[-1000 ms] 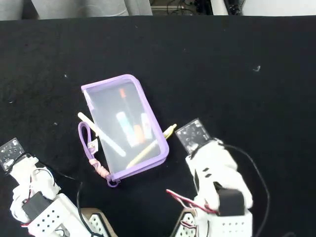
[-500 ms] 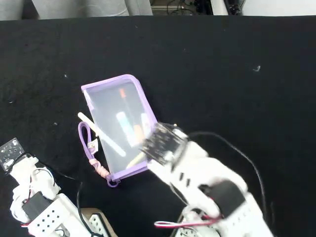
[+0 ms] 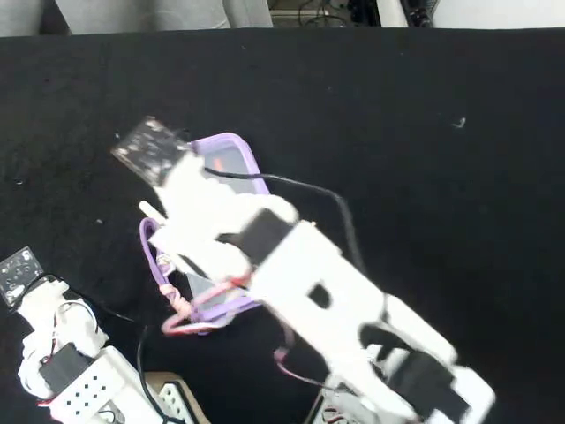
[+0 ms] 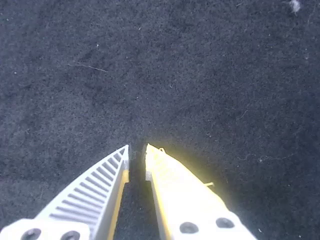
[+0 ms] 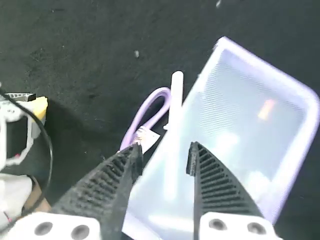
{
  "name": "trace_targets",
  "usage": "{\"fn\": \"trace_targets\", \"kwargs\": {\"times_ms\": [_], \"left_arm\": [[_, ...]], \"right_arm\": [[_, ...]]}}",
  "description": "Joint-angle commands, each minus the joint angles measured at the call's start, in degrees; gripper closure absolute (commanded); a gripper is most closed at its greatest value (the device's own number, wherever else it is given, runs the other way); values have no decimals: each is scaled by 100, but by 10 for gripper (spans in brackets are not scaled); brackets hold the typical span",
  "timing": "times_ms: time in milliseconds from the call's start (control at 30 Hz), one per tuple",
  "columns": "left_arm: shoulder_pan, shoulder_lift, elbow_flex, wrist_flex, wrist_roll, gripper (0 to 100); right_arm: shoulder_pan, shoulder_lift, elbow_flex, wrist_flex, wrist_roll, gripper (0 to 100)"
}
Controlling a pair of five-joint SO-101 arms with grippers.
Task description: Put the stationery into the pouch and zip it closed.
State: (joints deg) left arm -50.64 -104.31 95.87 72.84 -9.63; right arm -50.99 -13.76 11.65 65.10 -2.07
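Left gripper [image 4: 136,150] sat closed on nothing, over black cloth [image 4: 200,75]. Right gripper [image 5: 162,152] hung open. Beneath its spread fingers lay the pouch [image 5: 250,130], long axis slanting ahead of the fingertips. Purple loop [image 5: 150,112] and white pen [image 5: 176,87] lay just beyond one fingertip.

The high camera looks steeply down over the black table [image 3: 441,132] from well above. The left wrist camera faces bare table closely, past the left gripper [image 4: 136,150]. The right wrist camera looks past the right gripper [image 5: 162,150] onto the pouch [image 5: 240,115], which the high view shares.
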Motion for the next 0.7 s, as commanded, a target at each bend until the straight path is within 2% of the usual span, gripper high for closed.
{"fn": "trace_targets", "kwargs": {"times_ms": [0, 167, 333, 667], "left_arm": [[40, -18, 154, 18, 62, 935], [40, -18, 154, 18, 62, 935], [40, -18, 154, 18, 62, 935], [40, -18, 154, 18, 62, 935]], "right_arm": [[-211, 778, -725, -88, -281, 846], [-264, 1648, -945, 35, -598, 846], [-316, 2273, -1253, 589, -589, 846], [-1125, 3574, -2035, 1451, -536, 846]]}}
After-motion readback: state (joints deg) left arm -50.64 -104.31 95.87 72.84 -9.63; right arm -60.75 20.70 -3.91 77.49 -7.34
